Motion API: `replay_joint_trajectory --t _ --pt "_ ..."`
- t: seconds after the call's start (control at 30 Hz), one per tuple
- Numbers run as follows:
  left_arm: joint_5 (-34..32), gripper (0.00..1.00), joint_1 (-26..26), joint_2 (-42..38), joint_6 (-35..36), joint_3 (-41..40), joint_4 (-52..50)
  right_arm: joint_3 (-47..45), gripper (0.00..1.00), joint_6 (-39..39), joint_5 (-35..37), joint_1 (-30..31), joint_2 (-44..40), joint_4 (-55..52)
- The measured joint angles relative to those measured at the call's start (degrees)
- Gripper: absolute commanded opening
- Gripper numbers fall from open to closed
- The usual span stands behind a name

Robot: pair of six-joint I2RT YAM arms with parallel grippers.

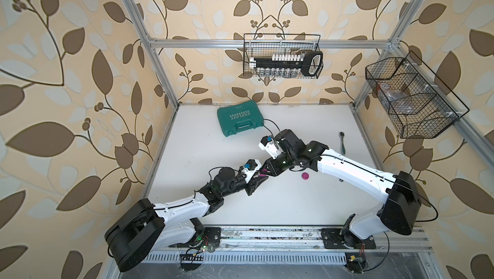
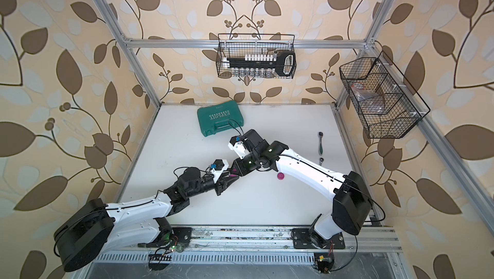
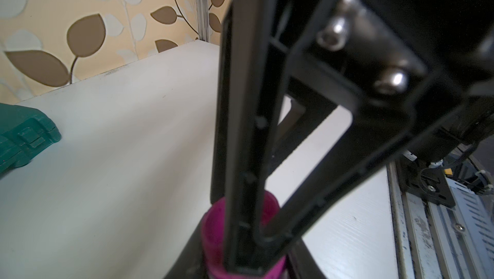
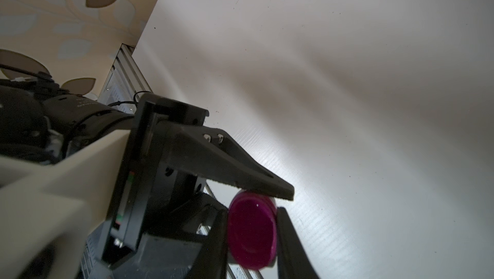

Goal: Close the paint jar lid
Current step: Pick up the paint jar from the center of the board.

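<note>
**Jar pinned between both grippers, lid loose on the tabletop**

Landmark: green tool case (image 1: 240, 120), lying at the back of the white tabletop (image 1: 192, 162).

- Paint jar (image 4: 251, 235): off the surface, caught where the two arms meet, on the rail side of the case and slightly to its right. In both top views only slivers of magenta show between the black fingers.
- Right gripper (image 1: 266, 172): pressed onto the paint jar. The right wrist view shows a finger (image 4: 220, 240) tight against each side of the round magenta face, which is turned toward that camera.
- Left gripper (image 1: 259, 178): comes in from the opposite side, tip to tip with the right one. In the right wrist view one of its fingers (image 4: 240, 178) lies on the jar's upper edge. In the left wrist view the jar (image 3: 213, 237) sits low between dark finger parts, with a ridged band at its near end and a right finger crossing over it. The contact on the second side is blurred, so I cannot tell whether this gripper truly pinches or only rests against the jar.
- Lid (image 1: 305, 176): flat on the tabletop, apart from both grippers, farther right of the case than the jar and about as far toward the rail. It sits just beside the right forearm and nothing touches it.
</note>
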Motion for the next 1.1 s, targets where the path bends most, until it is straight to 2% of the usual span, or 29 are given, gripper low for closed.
replay_joint_trajectory --t 0.13,0.3,0.67,0.87,0.93,1.03,1.1 --pt "0.1 0.49 0.0 0.0 -0.2 0.0 0.1 0.0 0.23 0.2 0.2 0.0 -0.1 0.2" --pt "0.0 0.51 0.0 0.0 -0.1 0.0 0.1 -0.1 0.23 0.5 0.6 0.0 -0.7 0.9" --pt "-1.1 0.26 0.0 0.0 0.0 0.0 -0.3 -0.8 0.23 0.7 0.6 0.0 -1.2 1.8" --pt "-1.3 0.21 0.0 0.0 -0.1 0.0 -0.4 -1.1 0.24 0.9 0.4 -0.1 -1.2 2.3" --pt "-1.3 0.21 0.0 0.0 -0.1 0.0 -0.4 -1.1 0.30 0.9 0.4 -0.1 -1.2 2.3" --pt "-1.2 0.20 0.0 0.0 0.0 0.0 -0.3 -1.2 0.49 1.3 0.3 -0.1 -1.2 2.4" --pt "-1.2 0.20 0.0 0.0 0.0 0.0 0.0 -1.4 0.58 1.5 0.2 -0.4 -1.4 2.4"
